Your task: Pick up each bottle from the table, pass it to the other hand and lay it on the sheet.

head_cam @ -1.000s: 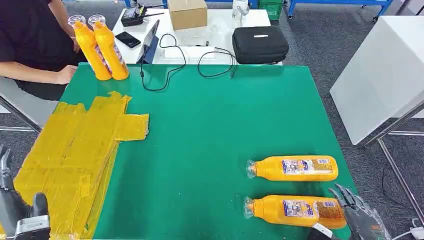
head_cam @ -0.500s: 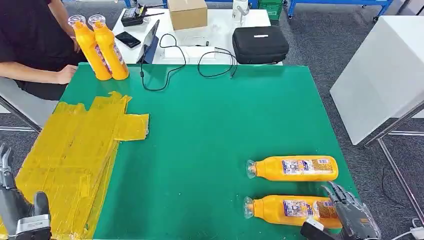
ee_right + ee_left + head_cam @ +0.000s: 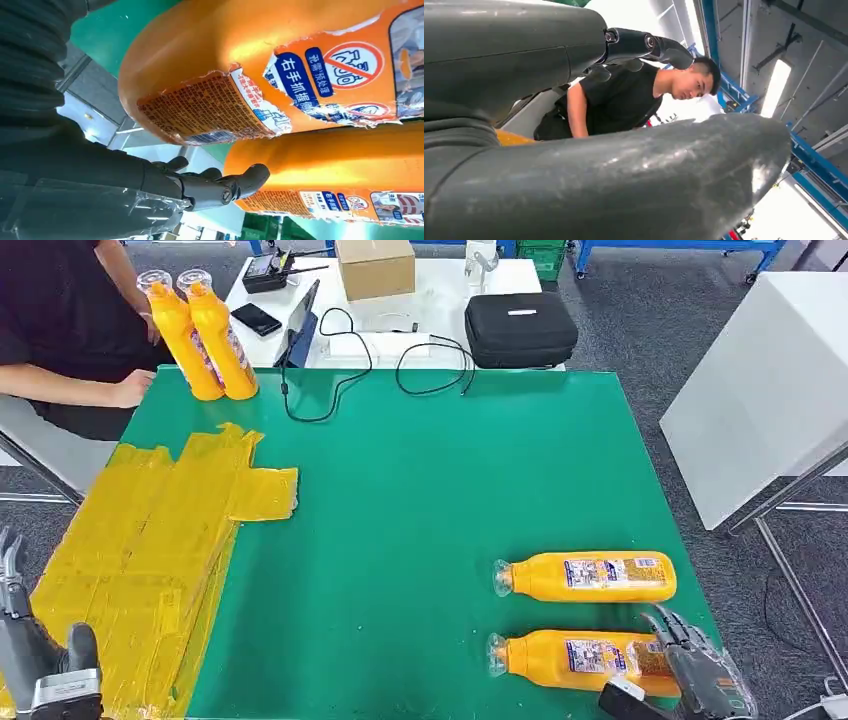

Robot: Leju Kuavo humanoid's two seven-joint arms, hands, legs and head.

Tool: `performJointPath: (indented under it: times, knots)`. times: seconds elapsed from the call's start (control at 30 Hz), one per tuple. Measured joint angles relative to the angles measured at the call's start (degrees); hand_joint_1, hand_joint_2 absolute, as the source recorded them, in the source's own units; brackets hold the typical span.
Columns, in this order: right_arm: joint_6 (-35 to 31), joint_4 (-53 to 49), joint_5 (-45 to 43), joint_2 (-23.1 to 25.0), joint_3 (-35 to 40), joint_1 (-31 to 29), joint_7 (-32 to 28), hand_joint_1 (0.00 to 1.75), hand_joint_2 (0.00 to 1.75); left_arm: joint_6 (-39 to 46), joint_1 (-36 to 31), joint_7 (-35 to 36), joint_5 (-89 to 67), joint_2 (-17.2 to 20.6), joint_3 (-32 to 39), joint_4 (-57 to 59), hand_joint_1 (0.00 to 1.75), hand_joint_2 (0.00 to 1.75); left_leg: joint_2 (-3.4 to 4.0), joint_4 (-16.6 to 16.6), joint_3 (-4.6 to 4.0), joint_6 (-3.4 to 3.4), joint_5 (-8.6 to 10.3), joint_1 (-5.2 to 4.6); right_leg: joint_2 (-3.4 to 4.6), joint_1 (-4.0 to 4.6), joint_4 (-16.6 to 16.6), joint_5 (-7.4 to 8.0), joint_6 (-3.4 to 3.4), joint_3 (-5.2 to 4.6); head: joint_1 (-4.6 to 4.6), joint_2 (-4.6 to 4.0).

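Right hand (image 3: pixel 700 680) fingers (image 3: pixel 235 185) spread, holding nothing, beside near bottle (image 3: pixel 580 660) base.

The right hand (image 3: pixel 700 675) is dark grey, with thin fingers (image 3: pixel 668 623) made of small linked pieces. A black block with a white patch sits at its wrist. Up close, a clear shiny plastic wrap covers part of the hand, and a small round screw shows on one finger. The left hand (image 3: pixel 35 665) is dark grey too, with a thick rounded thumb and a silver band at the wrist. Up close, its cover is smooth, grey and a bit scuffed.
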Motion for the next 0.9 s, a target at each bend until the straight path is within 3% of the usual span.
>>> performJointPath:
  times: [0.23, 0.27, 0.43, 0.63, 0.9]
  knots:
    - [0.96, 1.75, 1.84, 1.05, 2.56, -3.25, -0.90, 0.00, 1.75, -0.50, 0.02, 0.00, 0.61, 0.00, 0.00, 0.00, 0.00, 0.00, 0.01, 0.00, 0.01, 0.00, 0.01, 0.00, 0.00, 0.00, 0.00, 0.00, 0.00, 0.00, 0.00, 0.00]
    - [0.96, 2.23, 2.03, 1.24, 3.08, -3.89, -0.96, 1.75, 1.75, -0.50, 0.02, 0.00, 0.61, 0.00, 0.00, 0.00, 0.00, 0.00, 0.01, 0.00, 0.02, 0.00, 0.01, 0.01, 0.00, 0.01, 0.00, 0.00, 0.00, 0.01, 0.00, 0.00]
    - [3.80, 4.83, 1.10, 1.05, 7.12, -6.01, -0.49, 1.75, 1.75, 0.28, -0.04, 0.00, 1.35, 0.11, -0.41, 0.08, 0.00, 0.00, 0.00, 0.00, 0.11, 0.00, 0.00, 0.01, 0.00, 0.01, 0.00, 0.00, 0.00, 0.01, 0.00, 0.00]
    - [-0.17, 5.90, -4.32, -3.80, 15.03, -6.96, 3.89, 1.75, 1.75, 1.29, -0.46, 0.00, 1.88, 0.85, -1.66, 0.90, 0.00, 0.00, 0.02, 0.00, 0.72, 0.05, -0.35, 0.01, 0.01, 0.01, -0.06, -0.25, 0.05, 0.10, 0.02, 0.00]
    - [-0.35, 5.92, -5.51, -6.38, 18.29, -8.30, 4.79, 1.75, 1.75, 1.36, -0.70, 0.00, 1.88, 1.25, -2.14, 1.25, 0.00, 0.00, 0.07, 0.00, 1.08, 0.07, -0.49, 0.02, 0.03, 0.01, -0.07, -0.36, 0.10, 0.43, 0.02, 0.00]
